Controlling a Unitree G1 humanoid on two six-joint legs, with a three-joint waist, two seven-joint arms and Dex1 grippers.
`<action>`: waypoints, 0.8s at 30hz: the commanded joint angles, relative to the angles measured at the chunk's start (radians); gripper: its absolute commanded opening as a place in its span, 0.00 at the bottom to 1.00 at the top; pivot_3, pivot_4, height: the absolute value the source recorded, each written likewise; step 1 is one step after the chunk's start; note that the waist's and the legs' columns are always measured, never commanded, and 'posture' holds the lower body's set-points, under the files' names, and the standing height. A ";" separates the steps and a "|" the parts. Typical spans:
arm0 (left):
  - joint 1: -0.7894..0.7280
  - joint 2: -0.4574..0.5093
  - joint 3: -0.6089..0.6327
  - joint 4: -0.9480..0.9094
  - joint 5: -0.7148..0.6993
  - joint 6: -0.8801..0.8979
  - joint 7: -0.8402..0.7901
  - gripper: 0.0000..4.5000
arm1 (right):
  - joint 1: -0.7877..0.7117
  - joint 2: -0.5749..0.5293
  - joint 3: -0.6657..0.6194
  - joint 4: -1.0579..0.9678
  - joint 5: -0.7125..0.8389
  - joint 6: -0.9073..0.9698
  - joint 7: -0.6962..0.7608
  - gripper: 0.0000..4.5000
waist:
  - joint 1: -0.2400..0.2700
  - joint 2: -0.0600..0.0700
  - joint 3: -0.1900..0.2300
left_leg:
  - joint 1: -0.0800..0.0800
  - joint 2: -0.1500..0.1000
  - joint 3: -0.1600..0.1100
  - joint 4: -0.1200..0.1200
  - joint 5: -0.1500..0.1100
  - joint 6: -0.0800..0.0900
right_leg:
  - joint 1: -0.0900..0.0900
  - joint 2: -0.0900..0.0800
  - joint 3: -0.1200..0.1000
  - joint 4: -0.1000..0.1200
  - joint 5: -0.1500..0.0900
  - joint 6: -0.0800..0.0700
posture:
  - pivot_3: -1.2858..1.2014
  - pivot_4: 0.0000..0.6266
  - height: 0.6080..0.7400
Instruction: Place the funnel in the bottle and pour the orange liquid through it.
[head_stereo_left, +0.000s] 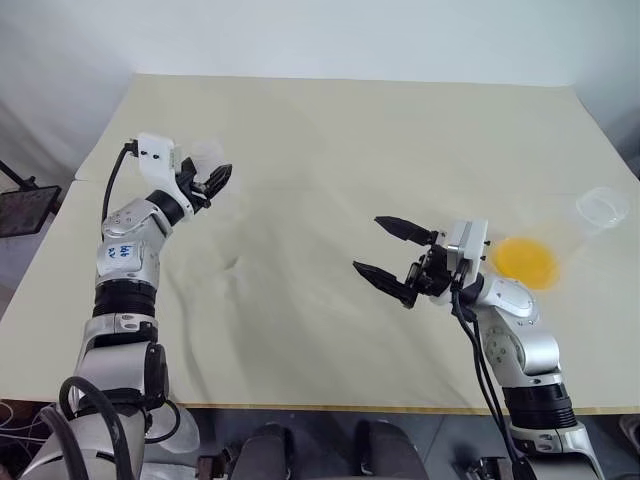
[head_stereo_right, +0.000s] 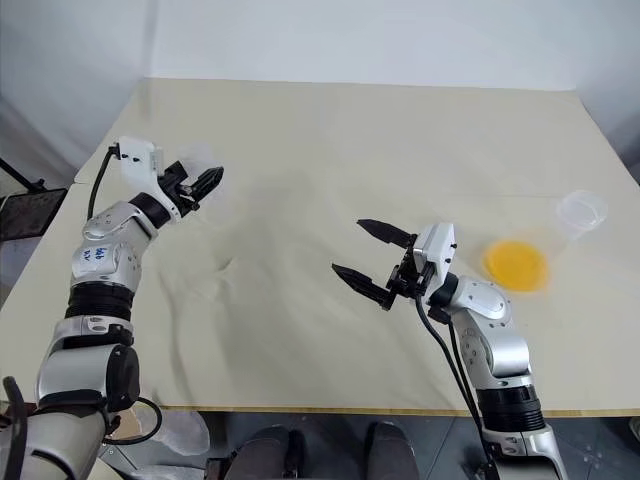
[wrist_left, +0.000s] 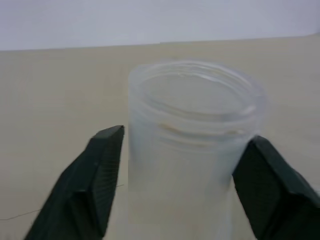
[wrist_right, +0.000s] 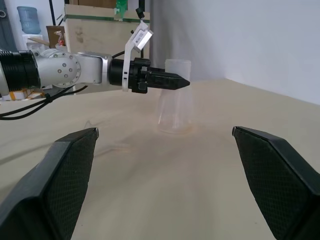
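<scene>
Bottle between my fingers — not yet gripped

My left end effector (head_stereo_left: 213, 181) straddles the clear bottle (wrist_left: 192, 145) on the tabletop (head_stereo_left: 330, 150), jaws apart; it looks light, slick — take it below the rim. Right end effector (head_stereo_left: 392, 258) open; orange liquid (head_stereo_left: 524, 262) beside it.

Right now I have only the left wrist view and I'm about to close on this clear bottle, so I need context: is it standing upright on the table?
Observer: Yes. From the side, the bottle stands upright on the table, with the left gripper level with its neck.
Operator: Where is the orange liquid?
Observer: The orange liquid sits in another clear flask near the table's right edge, just past the right arm.
Operator: Is the right gripper busy?
Observer: No. The right gripper is open and empty above the middle of the table.
</scene>
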 joint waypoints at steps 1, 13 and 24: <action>-0.032 0.000 0.012 0.006 -0.002 -0.049 -0.022 0.55 | 0.016 0.001 -0.014 -0.043 0.002 -0.024 -0.011 1.00 | 0.000 0.000 0.000 | 0.000 0.000 0.000 0.000 0.000 0.000 | 0.000 0.000 0.000 0.000 0.000 0.000 | 0.52 0.24 1.00; -0.026 -0.071 -0.138 -0.325 -0.122 -0.044 -0.442 0.54 | 0.132 -0.129 -0.164 -0.115 0.028 -0.010 -0.032 1.00 | 0.009 0.000 0.000 | -0.005 -0.002 0.001 0.002 0.000 0.000 | -0.001 -0.001 -0.002 0.000 0.000 0.000 | 0.52 0.24 1.00; -0.040 -0.287 -0.350 -0.186 0.031 -0.177 -0.500 0.54 | 0.396 -0.192 -0.358 -0.221 0.048 -0.007 -0.094 1.00 | 0.021 -0.001 0.000 | -0.003 0.000 0.011 0.002 0.000 0.000 | -0.002 0.001 0.002 -0.001 0.000 0.000 | 0.52 0.24 1.00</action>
